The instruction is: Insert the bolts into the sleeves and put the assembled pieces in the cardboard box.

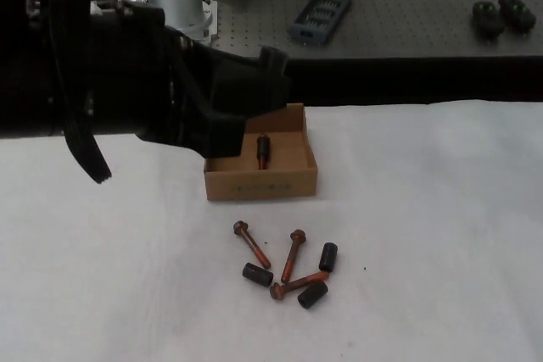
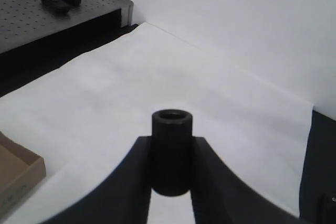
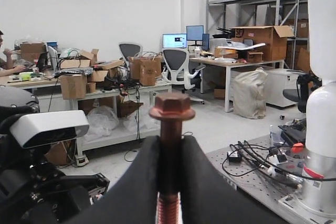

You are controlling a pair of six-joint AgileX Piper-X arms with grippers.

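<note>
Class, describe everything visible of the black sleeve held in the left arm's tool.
The sleeve is a short black cylinder, dull and smooth-looking, with a round open bore at its far end. The two black fingers of the left tool clamp its sides, the open end poking past their tips. It hangs over the white sheet; nothing else touches it.

A black arm [image 1: 170, 99] overhangs the cardboard box's [image 1: 260, 186] left rim, loose bolts [image 1: 254, 247] and sleeves [image 1: 328, 257] clutter the tabletop [image 1: 441, 235] in front of it, and bare tabletop to the right leaves free passage.
</note>
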